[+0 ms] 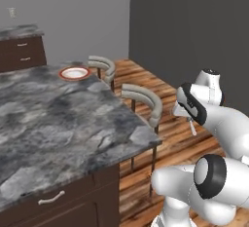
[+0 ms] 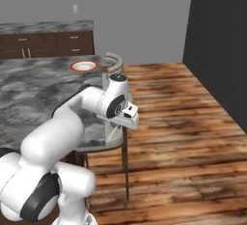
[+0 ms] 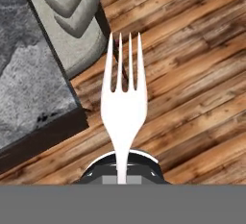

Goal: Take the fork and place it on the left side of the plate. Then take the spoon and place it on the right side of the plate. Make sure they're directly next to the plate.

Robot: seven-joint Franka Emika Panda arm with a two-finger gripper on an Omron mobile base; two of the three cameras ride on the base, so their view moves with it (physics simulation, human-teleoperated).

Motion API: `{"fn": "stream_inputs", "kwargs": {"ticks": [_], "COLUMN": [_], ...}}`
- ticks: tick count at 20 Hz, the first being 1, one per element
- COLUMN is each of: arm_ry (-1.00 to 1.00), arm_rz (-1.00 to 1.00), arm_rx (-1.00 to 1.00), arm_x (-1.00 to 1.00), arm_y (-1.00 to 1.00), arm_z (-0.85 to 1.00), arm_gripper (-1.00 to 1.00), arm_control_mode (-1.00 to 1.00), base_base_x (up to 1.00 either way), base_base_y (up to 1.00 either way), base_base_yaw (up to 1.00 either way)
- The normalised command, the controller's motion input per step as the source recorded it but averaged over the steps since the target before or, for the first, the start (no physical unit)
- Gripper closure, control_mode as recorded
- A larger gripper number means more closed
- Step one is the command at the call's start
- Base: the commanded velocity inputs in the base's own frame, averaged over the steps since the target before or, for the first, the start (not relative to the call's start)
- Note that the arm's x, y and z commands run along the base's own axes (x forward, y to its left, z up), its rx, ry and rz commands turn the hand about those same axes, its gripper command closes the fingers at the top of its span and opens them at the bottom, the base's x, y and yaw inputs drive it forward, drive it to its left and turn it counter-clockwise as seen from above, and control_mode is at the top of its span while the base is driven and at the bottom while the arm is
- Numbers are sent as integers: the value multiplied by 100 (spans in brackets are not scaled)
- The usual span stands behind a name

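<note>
My gripper (image 1: 189,119) (image 2: 127,120) is shut on the handle of the whitish fork (image 3: 124,104), which points away from the hand with its tines over the wooden floor. From the left base view the fork (image 1: 193,127) hangs as a thin pale sliver under the hand. The hand hovers off the near right corner of the counter, beside a stool. The plate (image 1: 62,73) (image 2: 73,66), red-orange rimmed with a white centre, lies far off at the counter's back right edge. The spoon is out of view.
The grey marble counter (image 1: 53,119) (image 2: 29,98) (image 3: 29,88) has two grey-backed stools (image 1: 144,100) (image 1: 103,65) along its right side. One stool seat (image 3: 72,21) lies ahead and to the left of the hand. Wooden floor (image 2: 183,122) stretches right to a dark wall (image 2: 222,45).
</note>
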Motion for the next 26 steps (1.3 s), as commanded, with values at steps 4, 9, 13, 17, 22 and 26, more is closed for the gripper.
{"fn": "stream_inputs", "kwargs": {"ticks": [4,9,13,17,22,26], "arm_ry": [0,0,0,0,0,0], "arm_rz": [0,0,0,0,0,0], "arm_rx": [0,0,0,0,0,0], "arm_x": [0,0,0,0,0,0], "arm_y": [0,0,0,0,0,0], "arm_z": [0,0,0,0,0,0], "arm_gripper": [100,100,100,100,100,100], "arm_control_mode": [100,100,100,100,100,100], "base_base_x": [39,46,67,90,93,91], "base_base_y": [-70,-67,-55,-38,-30,-25], "base_base_yaw": [0,0,0,3,10,18]}}
